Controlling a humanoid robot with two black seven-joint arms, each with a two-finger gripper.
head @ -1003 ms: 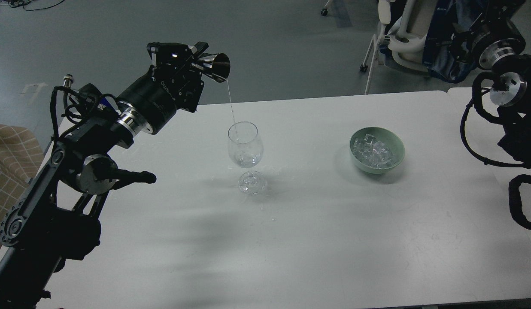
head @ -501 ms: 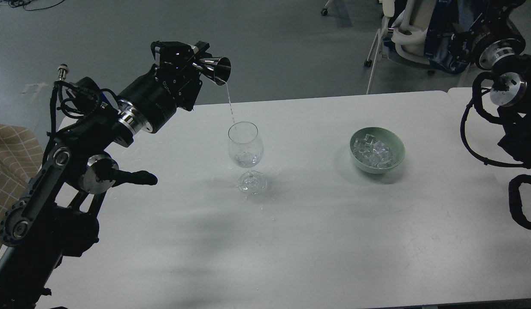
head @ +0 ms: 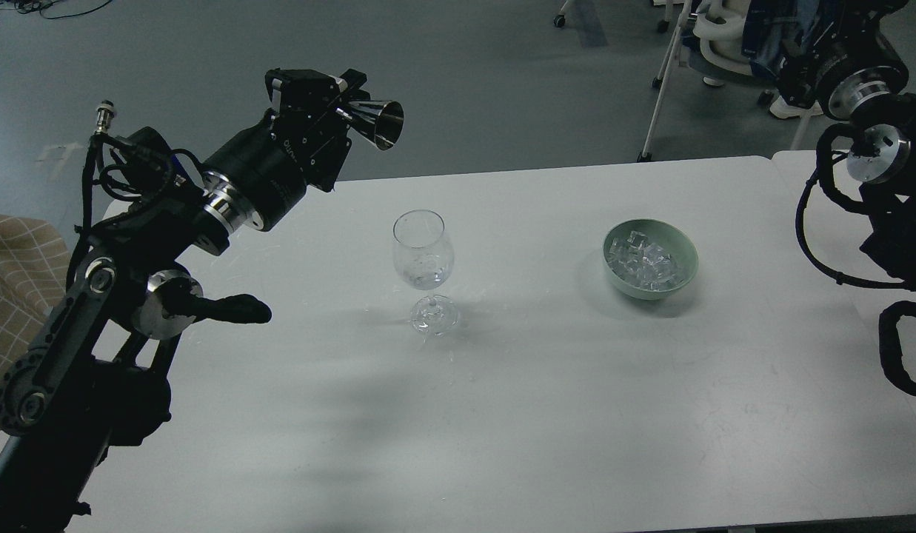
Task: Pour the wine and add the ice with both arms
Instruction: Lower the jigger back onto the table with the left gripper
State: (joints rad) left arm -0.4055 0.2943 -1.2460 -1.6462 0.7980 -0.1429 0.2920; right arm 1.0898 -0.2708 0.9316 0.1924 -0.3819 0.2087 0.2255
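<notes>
My left gripper (head: 346, 104) is shut on a small steel measuring cup (head: 380, 123), tipped on its side, mouth to the right, high above and left of the wine glass (head: 423, 252). No stream falls from it. The clear stemmed glass stands upright mid-table with a little colourless wine (head: 423, 277) in its bowl. A green bowl (head: 686, 255) to the right holds a heap of clear ice cubes (head: 645, 263). My right arm (head: 883, 200) is folded at the right edge; its gripper is partly in view at the top right.
The white table (head: 502, 414) has a seam to a second table at the far right. Chairs and a walking frame (head: 665, 81) stand on the floor behind. A tan checked cushion (head: 13, 274) lies at the left edge.
The thin stream from the cup into the glass has stopped. My left gripper has tilted the cup back up slightly and moved a little right. The right arm has not moved.
</notes>
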